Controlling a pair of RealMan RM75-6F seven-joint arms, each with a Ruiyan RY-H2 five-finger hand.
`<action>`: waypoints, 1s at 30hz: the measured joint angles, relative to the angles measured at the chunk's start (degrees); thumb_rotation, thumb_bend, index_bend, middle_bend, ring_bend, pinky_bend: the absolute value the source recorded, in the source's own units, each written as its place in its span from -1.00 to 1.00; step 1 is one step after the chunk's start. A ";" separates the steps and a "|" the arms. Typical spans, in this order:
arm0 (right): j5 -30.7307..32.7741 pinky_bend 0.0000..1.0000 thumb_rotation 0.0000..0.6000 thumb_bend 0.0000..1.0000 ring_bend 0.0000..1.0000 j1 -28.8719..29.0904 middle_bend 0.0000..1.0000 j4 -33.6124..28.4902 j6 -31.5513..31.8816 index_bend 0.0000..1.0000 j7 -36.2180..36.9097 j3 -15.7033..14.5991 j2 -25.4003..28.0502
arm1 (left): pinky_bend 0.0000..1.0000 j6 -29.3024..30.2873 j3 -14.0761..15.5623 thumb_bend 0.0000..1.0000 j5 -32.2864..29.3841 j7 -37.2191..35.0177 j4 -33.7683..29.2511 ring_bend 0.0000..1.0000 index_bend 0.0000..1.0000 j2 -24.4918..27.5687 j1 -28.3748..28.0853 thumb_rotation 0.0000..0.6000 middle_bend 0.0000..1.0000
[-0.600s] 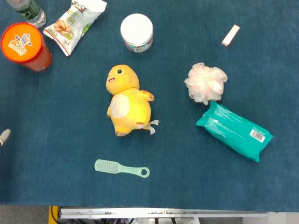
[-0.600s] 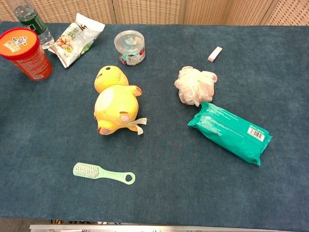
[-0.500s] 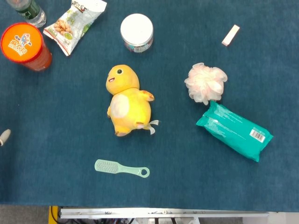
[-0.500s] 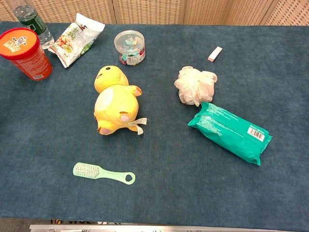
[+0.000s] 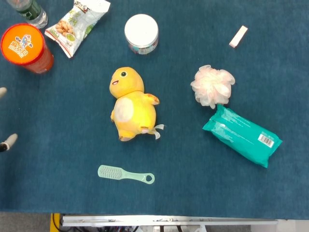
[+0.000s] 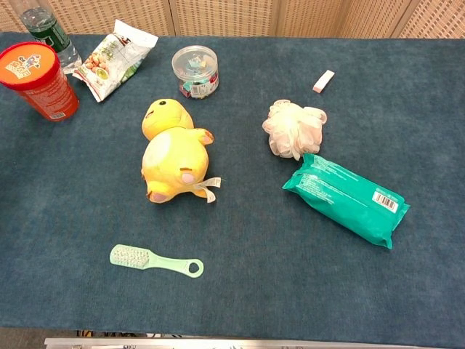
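Where the head view cuts off at its left edge, two pale fingertips (image 5: 9, 140) of the left hand (image 5: 4, 143) poke into the frame above the blue table (image 5: 63, 121), one higher up at the edge and one lower. So little of the hand shows that it cannot be told whether the fingers are spread or curled; nothing is seen between them. The chest view does not show this hand, and the right hand appears in neither view.

Nearest to those fingertips stands the orange cup (image 5: 24, 47) with a cartoon lid, up and to the right of them, apart from them. Just behind the cup is a green bottle (image 5: 28, 10), and beside that lies a snack bag (image 5: 76, 24) of nuts. Further right stands a clear round jar (image 5: 141, 33) with a white lid.

Toward the middle of the table lies a yellow plush chick (image 5: 129, 105) on its back, head toward the jar. Near the front edge, below the chick and well apart from it, lies a mint green brush (image 5: 123, 174), bristles to the left and the ringed handle to the right.

On the right side sits a pale pink bath pouf (image 5: 212, 86), touching the upper corner of a teal pack of wipes (image 5: 242, 135) that lies slanted. A small pink eraser (image 5: 238, 36) lies farther back.
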 measured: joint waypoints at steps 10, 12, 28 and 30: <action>0.66 -1.00 1.00 -0.76 -0.98 1.55 -0.73 -1.23 -1.86 -0.62 -0.72 0.71 0.81 | -0.98 -6.98 -0.05 -0.70 3.01 -12.00 -0.12 -0.87 -0.73 1.90 -5.97 1.00 -0.79; 0.33 -1.00 1.00 -0.76 -0.98 1.80 -0.73 -1.25 -1.83 -0.62 -0.48 0.87 0.71 | -0.98 -8.77 -0.13 -0.70 3.33 -14.46 0.10 -0.86 -0.73 2.02 -7.41 1.00 -0.79; -2.55 -1.00 1.00 -0.76 -0.94 4.00 -0.69 -2.32 -1.30 -0.62 -1.50 1.62 0.57 | -0.89 -27.06 -1.56 -0.70 0.62 -37.78 0.69 -0.86 -0.74 0.09 -20.67 0.95 -0.79; -2.44 -1.00 1.00 -0.76 -0.94 3.88 -0.69 -2.53 -1.08 -0.62 -1.42 1.61 0.87 | -0.89 -29.00 -1.80 -0.70 0.12 -40.05 0.98 -0.86 -0.76 -0.56 -22.21 0.77 -0.79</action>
